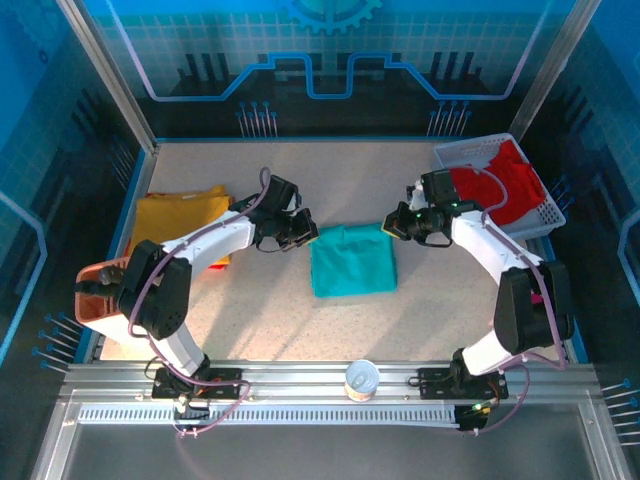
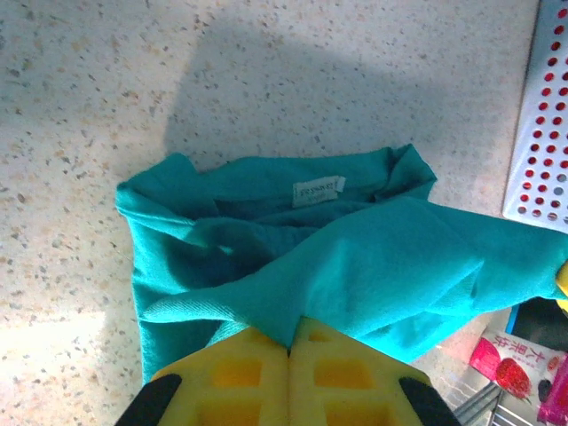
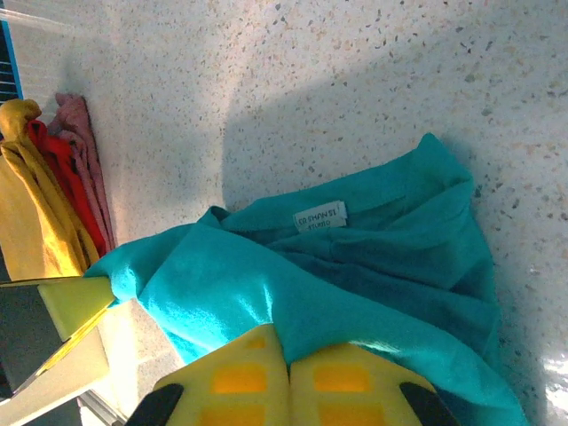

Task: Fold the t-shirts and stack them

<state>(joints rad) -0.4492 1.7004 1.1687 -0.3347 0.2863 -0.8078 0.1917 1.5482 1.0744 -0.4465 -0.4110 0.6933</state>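
Observation:
A teal-green t-shirt (image 1: pixel 352 259) lies partly folded in the middle of the table. My left gripper (image 1: pixel 306 236) is shut on its far left corner, and the cloth (image 2: pixel 355 257) rises into the yellow fingers (image 2: pixel 240 373). My right gripper (image 1: pixel 395 229) is shut on the far right corner, the teal cloth (image 3: pixel 355 266) pinched between its yellow fingers (image 3: pixel 355 386). The collar label (image 3: pixel 319 216) faces up. A mustard-yellow t-shirt (image 1: pixel 180 218) lies at the left edge of the table. A red t-shirt (image 1: pixel 498 182) sits in the white mesh basket (image 1: pixel 545 205).
The white mesh basket stands at the back right; its perforated wall (image 2: pixel 541 133) appears in the left wrist view. A small round cup (image 1: pixel 362 379) sits on the front rail. A brown object (image 1: pixel 92 290) lies at the near left edge. Blue walls enclose the table.

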